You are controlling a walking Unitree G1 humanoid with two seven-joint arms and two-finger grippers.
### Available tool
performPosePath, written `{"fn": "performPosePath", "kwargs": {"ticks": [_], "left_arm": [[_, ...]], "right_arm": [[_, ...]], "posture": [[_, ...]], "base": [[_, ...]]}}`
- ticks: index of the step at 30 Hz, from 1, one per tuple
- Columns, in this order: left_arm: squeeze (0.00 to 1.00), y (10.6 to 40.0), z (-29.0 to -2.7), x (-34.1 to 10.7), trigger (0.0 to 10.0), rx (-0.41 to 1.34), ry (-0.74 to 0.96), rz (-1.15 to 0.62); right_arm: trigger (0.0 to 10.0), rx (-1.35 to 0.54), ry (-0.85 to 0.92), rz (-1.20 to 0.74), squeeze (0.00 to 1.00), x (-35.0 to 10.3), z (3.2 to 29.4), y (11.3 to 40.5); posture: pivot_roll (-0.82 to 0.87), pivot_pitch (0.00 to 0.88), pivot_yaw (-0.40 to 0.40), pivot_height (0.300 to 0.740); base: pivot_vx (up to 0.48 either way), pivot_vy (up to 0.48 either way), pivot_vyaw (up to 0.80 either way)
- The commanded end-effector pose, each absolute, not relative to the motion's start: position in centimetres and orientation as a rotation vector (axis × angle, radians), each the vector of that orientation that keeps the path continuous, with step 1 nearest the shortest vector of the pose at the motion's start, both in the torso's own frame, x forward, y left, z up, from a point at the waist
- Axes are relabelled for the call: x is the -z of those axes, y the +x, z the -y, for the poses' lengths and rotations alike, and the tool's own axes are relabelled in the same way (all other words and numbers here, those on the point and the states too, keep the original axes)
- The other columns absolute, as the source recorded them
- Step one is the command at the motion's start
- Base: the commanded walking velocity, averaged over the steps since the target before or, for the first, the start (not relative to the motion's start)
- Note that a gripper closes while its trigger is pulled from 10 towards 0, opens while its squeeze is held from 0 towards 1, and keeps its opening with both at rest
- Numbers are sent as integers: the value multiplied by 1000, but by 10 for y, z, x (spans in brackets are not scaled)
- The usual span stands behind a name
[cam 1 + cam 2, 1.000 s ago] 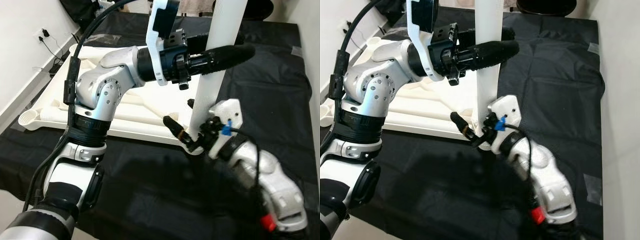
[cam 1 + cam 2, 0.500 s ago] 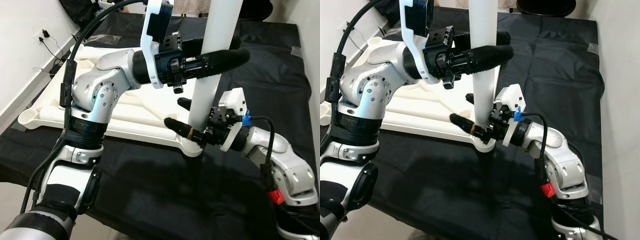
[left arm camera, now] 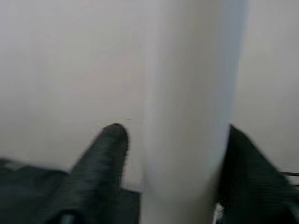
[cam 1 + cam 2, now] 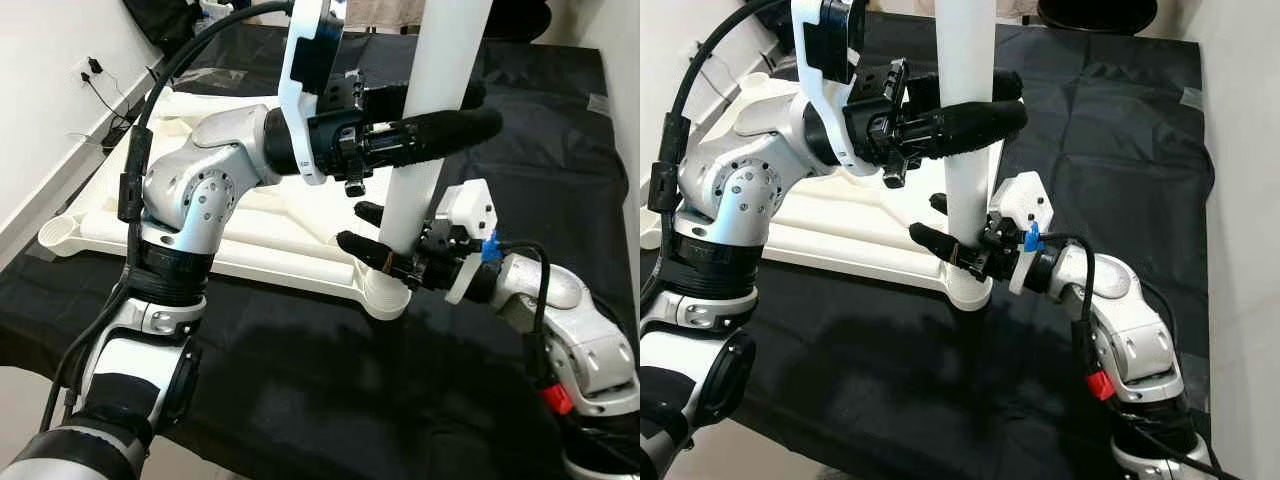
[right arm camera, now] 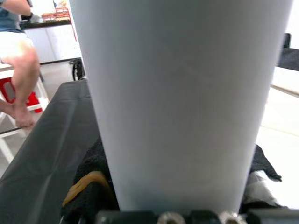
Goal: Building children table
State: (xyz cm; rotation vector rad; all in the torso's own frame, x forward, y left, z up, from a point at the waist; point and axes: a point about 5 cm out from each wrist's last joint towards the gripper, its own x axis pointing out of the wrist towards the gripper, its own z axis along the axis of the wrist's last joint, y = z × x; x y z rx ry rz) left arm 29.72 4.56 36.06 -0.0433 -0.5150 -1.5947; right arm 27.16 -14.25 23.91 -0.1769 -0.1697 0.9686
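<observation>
Since a second ago our right gripper (image 4: pixel 378 232) rose on the leg (image 4: pixel 425 130); it clamps the leg upright in the tabletop (image 4: pixel 250 225) socket, while our left gripper is open around the leg.

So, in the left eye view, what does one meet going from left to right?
Wall socket → flipped white tabletop → left arm's silver elbow → left tool open around the white table leg → right tool's white wrist housing → black sheet.
</observation>
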Motion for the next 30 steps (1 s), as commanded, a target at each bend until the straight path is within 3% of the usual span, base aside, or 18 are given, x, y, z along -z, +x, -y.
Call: {"fn": "performPosePath", "kwargs": {"ticks": [1, 7, 12, 16, 19, 20, 22, 23, 24, 26, 27, 28, 29, 30], "left_arm": [[1000, 303, -54, -355, 10000, 1549, -63, 495], [1000, 290, -76, -376, 10000, 1500, -118, 545], [1000, 263, -130, -396, 10000, 1460, -168, 543], [1000, 250, -150, -390, 10000, 1414, -184, 496], [1000, 237, -171, -322, 10000, 1103, -253, 338], [1000, 237, -171, -322, 10000, 1103, -253, 338], [1000, 225, -165, -245, 10000, 918, -195, 115], [1000, 225, -165, -245, 10000, 918, -195, 115], [800, 203, -152, -181, 10000, 788, -196, -80], [800, 196, -149, -165, 10000, 747, -207, -126], [447, 191, -146, -148, 10000, 689, -202, -162], [263, 188, -143, -134, 10000, 638, -169, -209], [263, 188, -143, -134, 10000, 638, -169, -209], [39, 187, -141, -130, 10000, 612, -165, -207]], "right_arm": [[0, -990, -150, 111, 0, -225, 138, 267], [0, -951, -156, 103, 0, -222, 137, 268], [0, -824, -198, 44, 0, -215, 143, 274], [0, -689, -229, -14, 0, -206, 147, 277], [0, -141, -241, -190, 0, -170, 164, 281], [0, -141, -241, -190, 0, -170, 164, 281], [0, -2, -197, -197, 0, -159, 163, 285], [0, -2, -197, -197, 0, -159, 163, 285], [0, 17, -179, -176, 0, -159, 159, 294], [0, 7, -176, -176, 0, -159, 157, 297], [0, -14, -182, -175, 0, -159, 155, 298], [0, -37, -180, -177, 0, -159, 152, 298], [0, -37, -180, -177, 0, -159, 152, 298], [0, -56, -178, -173, 0, -158, 149, 297]], "posture": [[-11, 243, 80, 740], [-5, 245, 83, 740], [8, 247, 86, 740], [17, 246, 77, 740], [7, 235, 70, 740], [7, 235, 70, 740], [22, 215, 63, 740], [22, 215, 63, 740], [22, 183, 47, 740], [22, 183, 47, 740], [19, 170, 42, 740], [16, 159, 39, 740], [16, 159, 39, 740], [12, 152, 37, 740]], "base": [[0, 0, 0], [0, 0, 0], [0, 0, 0], [0, 0, 0], [0, 0, 0], [0, 0, 0], [0, 0, 0], [0, 0, 0], [0, 0, 0], [0, 0, 0], [0, 0, 0], [0, 0, 0], [0, 0, 0], [0, 0, 0]]}}
